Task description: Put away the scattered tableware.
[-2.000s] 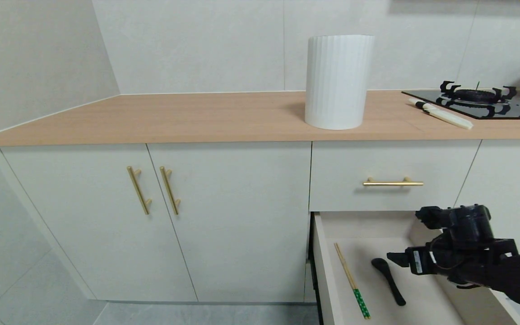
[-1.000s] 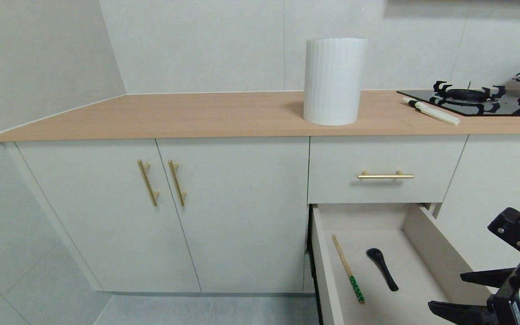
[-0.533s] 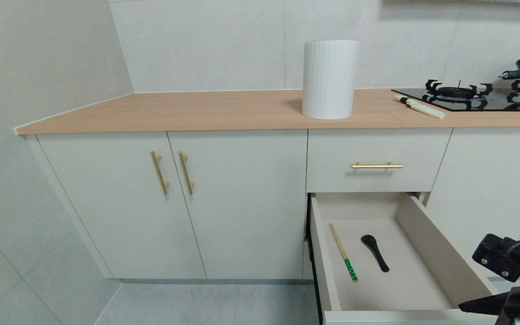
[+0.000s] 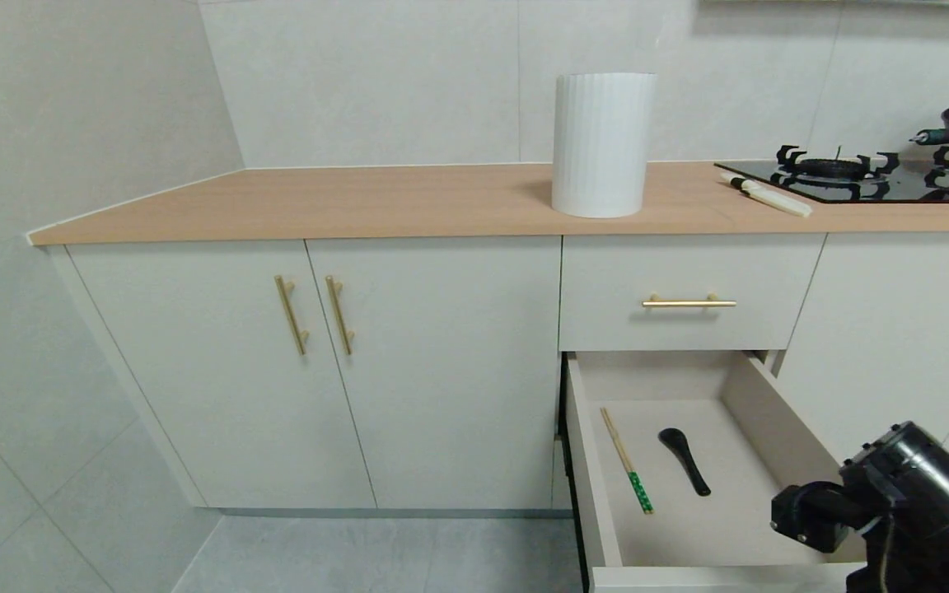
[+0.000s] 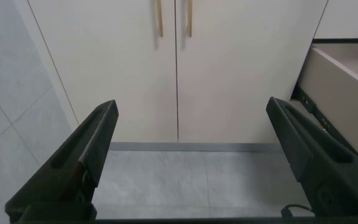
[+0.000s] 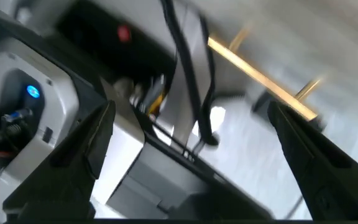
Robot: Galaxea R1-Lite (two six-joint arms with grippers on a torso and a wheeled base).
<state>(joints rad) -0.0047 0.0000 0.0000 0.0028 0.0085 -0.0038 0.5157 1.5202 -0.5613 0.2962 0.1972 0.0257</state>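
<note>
Drawer (image 4: 771, 436) sat open as stow bin, chopsticks (image 4: 628, 462) and spoon (image 4: 685, 461) inside. Left gripper (image 5: 191, 109), right gripper (image 6: 191, 111): jaws spread, empty.

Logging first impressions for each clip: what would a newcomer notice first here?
The open lower drawer draws the eye, with chopsticks and a black spoon lying apart on its floor. Above it, a tall white ribbed canister stands upright on the wooden countertop.
</note>
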